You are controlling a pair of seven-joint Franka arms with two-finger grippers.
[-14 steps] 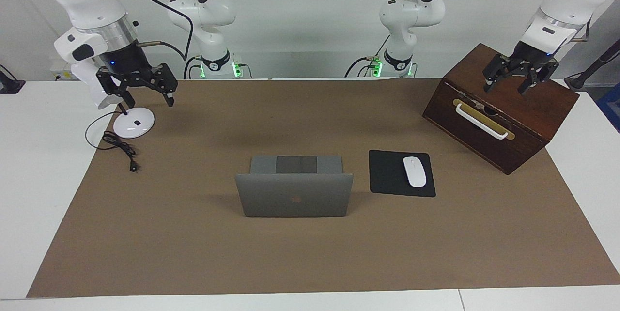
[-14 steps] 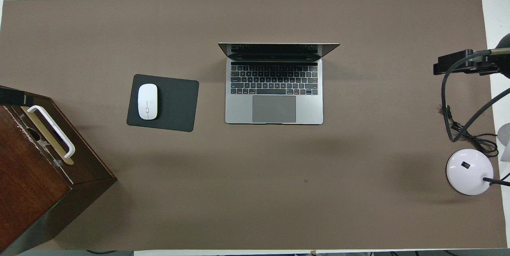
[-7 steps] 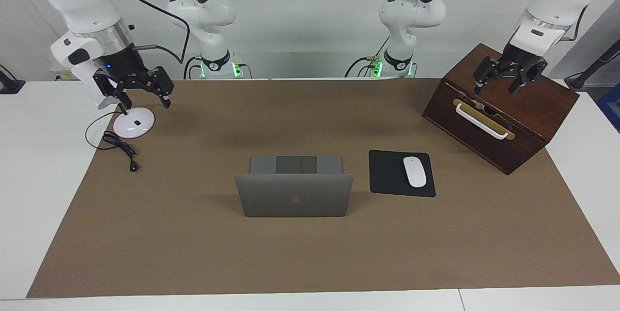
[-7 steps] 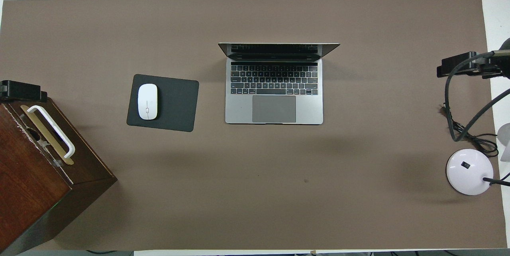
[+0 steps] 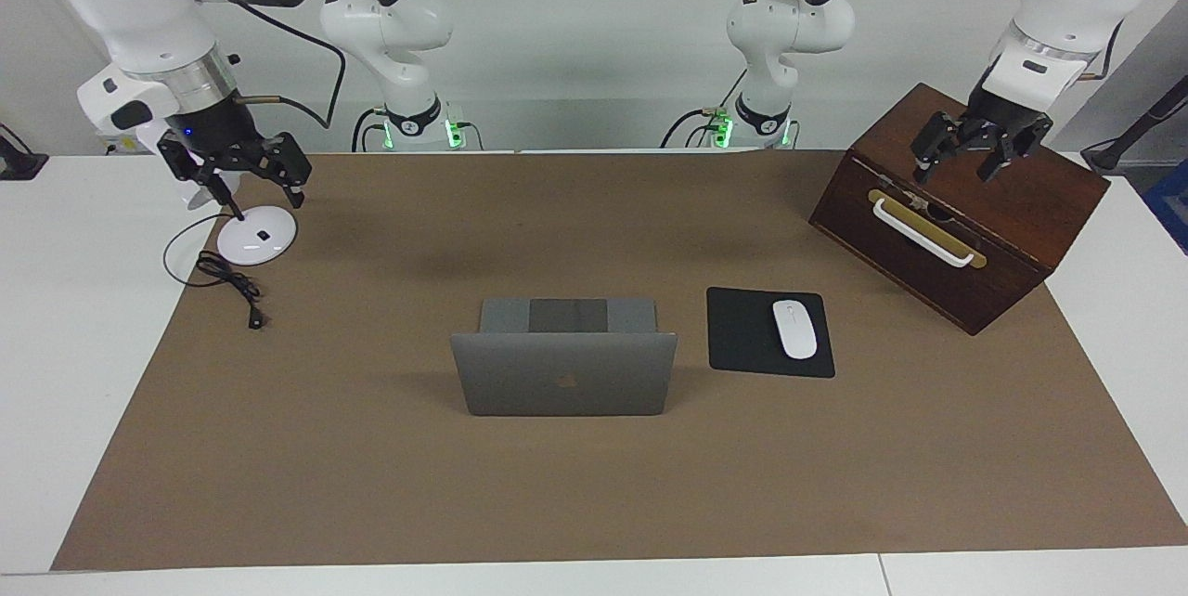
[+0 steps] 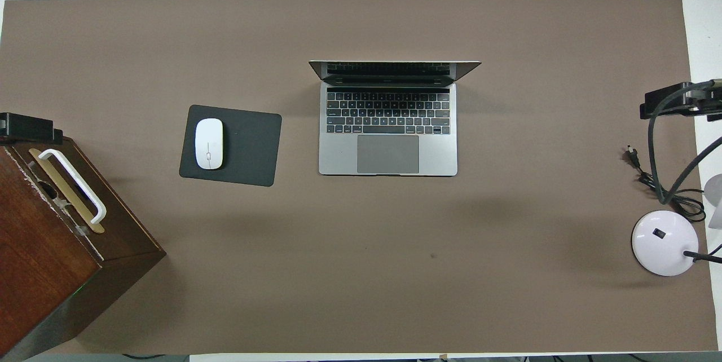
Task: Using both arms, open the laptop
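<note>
Although the task named an opening, the laptop (image 5: 564, 371) already stood open at mid-table, lid upright with its logo turned away from the robots and keyboard and trackpad bare toward them. It had not shifted over the last second. Judged: lid work done, arms retreating.

Left gripper (image 5: 969, 154) hung over the top of the wooden box (image 5: 965, 225), empty, fingers spread; within that second it had drifted slightly sideways. Right gripper (image 5: 243, 176) hung above the white lamp base (image 5: 257, 236), also spread and empty, having drawn outward toward the right arm's end of the table. Neither touched the laptop; both were well apart from it.

Mouse pad (image 5: 747, 332) with white mouse (image 5: 794, 329) lay just beside the laptop, toward the left arm's end. Lamp cable (image 5: 225, 276) coiled near the base. Nothing stood between the grippers and the laptop.
</note>
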